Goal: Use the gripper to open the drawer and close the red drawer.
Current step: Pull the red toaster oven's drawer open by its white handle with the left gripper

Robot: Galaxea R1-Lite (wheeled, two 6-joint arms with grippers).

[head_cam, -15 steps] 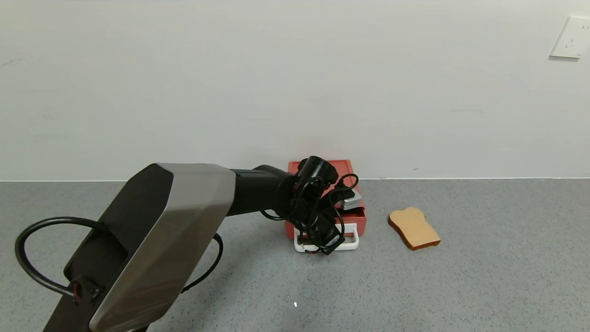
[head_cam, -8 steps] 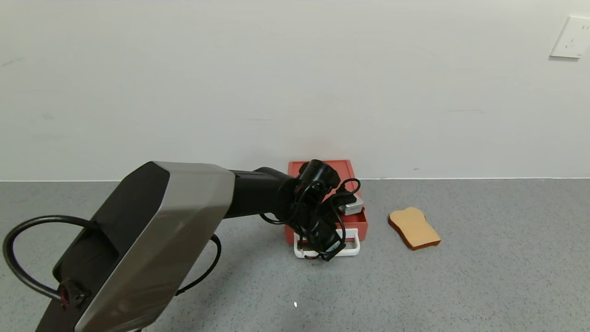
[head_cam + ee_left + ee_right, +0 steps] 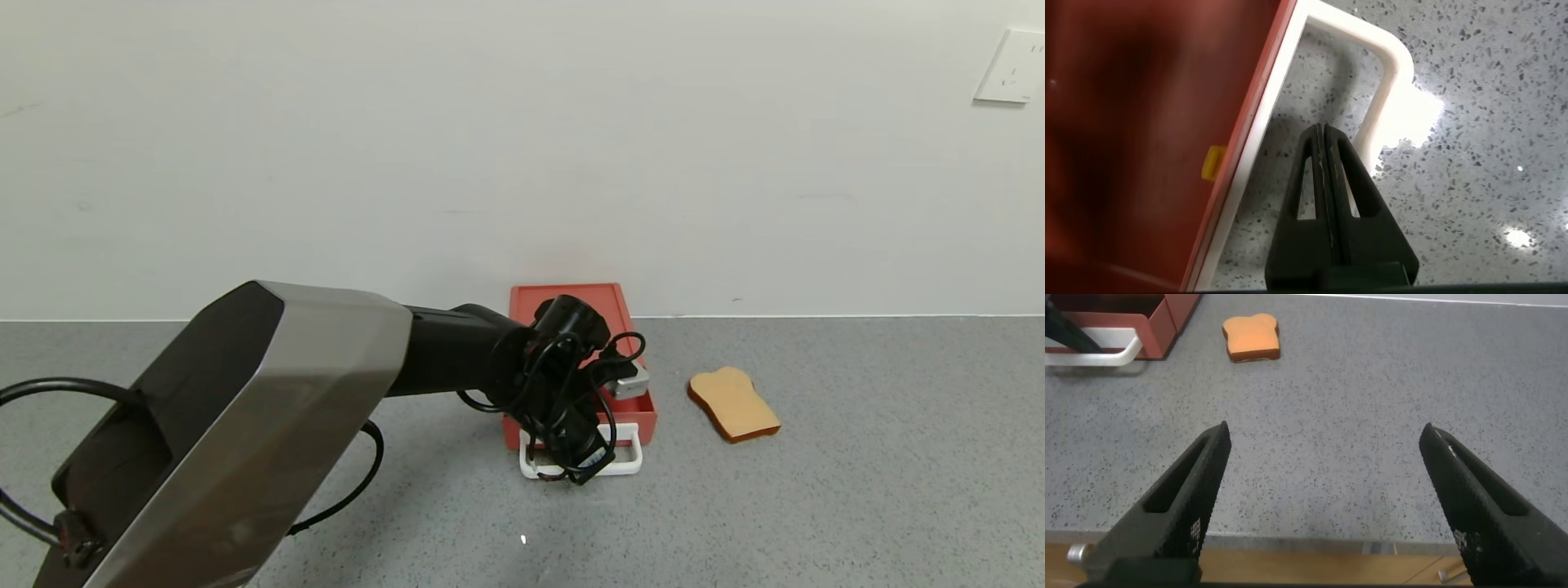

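The grey table point(image 3: 857, 490) carries the drawer point(image 3: 584, 359), which stands against the wall with its tray pulled partly out. The left gripper point(image 3: 1327, 139) is inside the white handle point(image 3: 624, 457) at the drawer's front, fingers pressed together. The right gripper point(image 3: 1323, 461) hangs wide apart, far from the drawer. A toast slice point(image 3: 733, 404) lies beside the drawer.
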